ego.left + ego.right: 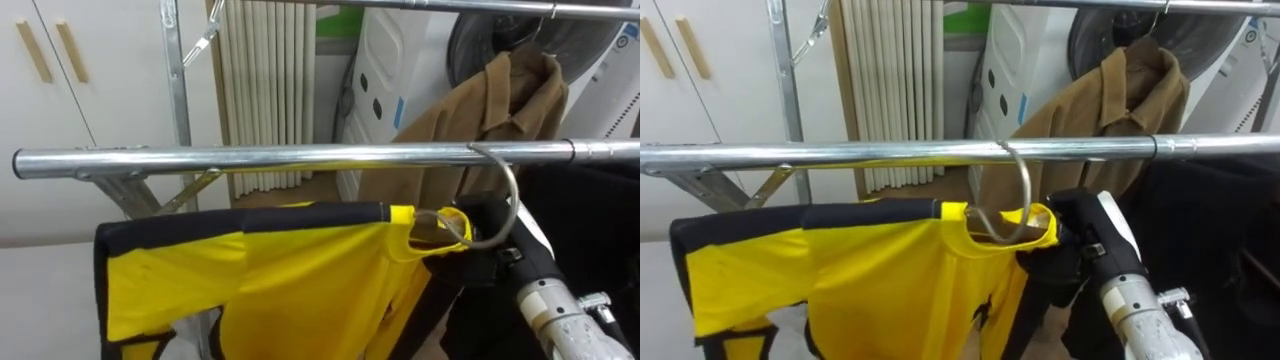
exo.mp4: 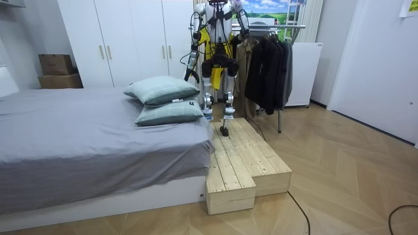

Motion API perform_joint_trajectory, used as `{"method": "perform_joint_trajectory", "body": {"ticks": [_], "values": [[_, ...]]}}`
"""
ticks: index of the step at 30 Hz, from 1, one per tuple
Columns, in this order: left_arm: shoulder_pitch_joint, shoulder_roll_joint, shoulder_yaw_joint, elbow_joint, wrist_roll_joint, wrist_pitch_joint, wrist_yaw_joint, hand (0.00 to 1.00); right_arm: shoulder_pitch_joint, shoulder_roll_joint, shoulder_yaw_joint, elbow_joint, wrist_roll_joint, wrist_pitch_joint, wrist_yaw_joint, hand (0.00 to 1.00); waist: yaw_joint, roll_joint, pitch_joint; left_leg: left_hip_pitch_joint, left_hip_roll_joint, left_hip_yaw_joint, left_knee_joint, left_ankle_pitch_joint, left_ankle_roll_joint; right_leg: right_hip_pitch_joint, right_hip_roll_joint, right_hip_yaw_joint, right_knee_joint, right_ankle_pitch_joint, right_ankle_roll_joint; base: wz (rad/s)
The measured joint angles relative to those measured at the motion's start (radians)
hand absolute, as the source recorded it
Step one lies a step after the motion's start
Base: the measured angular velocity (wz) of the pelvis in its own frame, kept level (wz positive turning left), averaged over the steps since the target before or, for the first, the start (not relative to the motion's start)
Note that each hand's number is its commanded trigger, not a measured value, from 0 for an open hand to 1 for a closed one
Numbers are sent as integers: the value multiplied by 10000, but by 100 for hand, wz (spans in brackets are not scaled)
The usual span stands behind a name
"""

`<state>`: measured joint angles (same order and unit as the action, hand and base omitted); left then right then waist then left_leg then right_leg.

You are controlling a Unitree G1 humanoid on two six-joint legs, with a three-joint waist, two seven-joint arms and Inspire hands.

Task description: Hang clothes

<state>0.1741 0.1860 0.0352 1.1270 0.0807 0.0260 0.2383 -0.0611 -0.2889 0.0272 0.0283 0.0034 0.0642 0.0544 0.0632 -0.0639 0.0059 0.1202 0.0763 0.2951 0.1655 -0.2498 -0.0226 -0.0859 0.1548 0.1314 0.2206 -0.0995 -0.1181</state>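
Standing on a wooden platform [image 2: 243, 163] beside a grey bed [image 2: 78, 137], facing a clothes rack [image 2: 287, 27], back toward the room view. Reaching up with the right hand [image 1: 1070, 262] to the collar of a yellow shirt [image 1: 300, 285] with black trim, directly below the front rail [image 1: 300, 158]. Positioned against the neck of the wire hanger [image 1: 514, 195] at that point; cannot tell whether closed on it or merely resting there, dark hand against dark cloth. Hook held in front of the front rail and not yet over it, with the shirt's collar just under the rail and the cloth spread toward the robot's left, draping downward. Hanging the left hand [image 2: 190, 70] low beside the hip in the room view; too small there to judge open or closed. Behind the front rail: a brown jacket [image 1: 470, 130] on a second, higher rail [image 1: 480, 8], a white pleated curtain [image 1: 265, 70], and white wardrobe doors [image 1: 100, 90] with wooden handles toward the left. Along the rack toward the room view's right: a row of dark garments [image 2: 268, 72].
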Motion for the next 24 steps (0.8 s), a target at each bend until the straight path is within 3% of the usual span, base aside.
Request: {"method": "perform_joint_trajectory", "body": {"ticks": [11,24], "values": [[-6,-3,0,-105,-9,176,-124,0,0,9,0,390,4,40,10,100,-5,1,-3,-2,-14,-10,6,1,-1,-18,-16,-15,5,8,-14,0],[124,-42,31,-782,-87,530,-225,0,-55,-70,3,2129,181,659,523,100,10,-115,-67,16,-3,-6,12,2,-3,-8,-10,-43,14,16,-27,0]]}}
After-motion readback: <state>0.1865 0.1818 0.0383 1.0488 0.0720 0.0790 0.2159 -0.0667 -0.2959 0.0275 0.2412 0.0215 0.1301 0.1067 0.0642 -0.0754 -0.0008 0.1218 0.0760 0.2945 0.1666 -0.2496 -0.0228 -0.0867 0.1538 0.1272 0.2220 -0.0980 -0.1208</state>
